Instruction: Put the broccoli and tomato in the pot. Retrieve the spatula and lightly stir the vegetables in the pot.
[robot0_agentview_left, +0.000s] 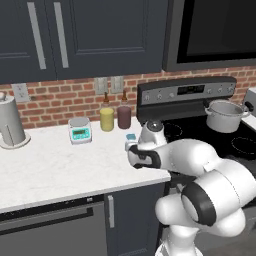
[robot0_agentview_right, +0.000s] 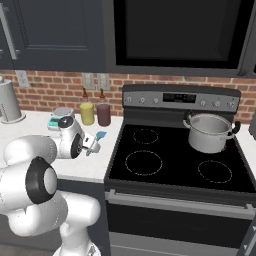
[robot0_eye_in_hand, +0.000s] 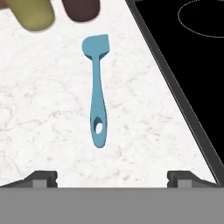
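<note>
— Light-blue spatula (robot0_eye_in_hand: 98, 94): where is it lying?
— Flat on the white marble counter (robot0_eye_in_hand: 43, 122), near the counter's right edge beside the stove (robot0_eye_in_hand: 192, 65), blade pointing toward the yellow jar (robot0_eye_in_hand: 30, 13) and maroon jar (robot0_eye_in_hand: 81, 8) at the back.
— Gripper (robot0_eye_in_hand: 113, 178)?
— Hovering over the handle end, fingertips (robot0_eye_in_hand: 43, 178) standing spread wide, gripping nothing.
— Pot (robot0_agentview_right: 209, 131)?
— Sitting on the stove's back right burner, well apart from the spatula. Contents: cannot tell.

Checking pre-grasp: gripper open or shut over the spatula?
Open. In the hand view the gripper has its two fingertips far apart at the bottom, nothing between them; the spatula lies flat on the counter ahead, untouched.
</note>
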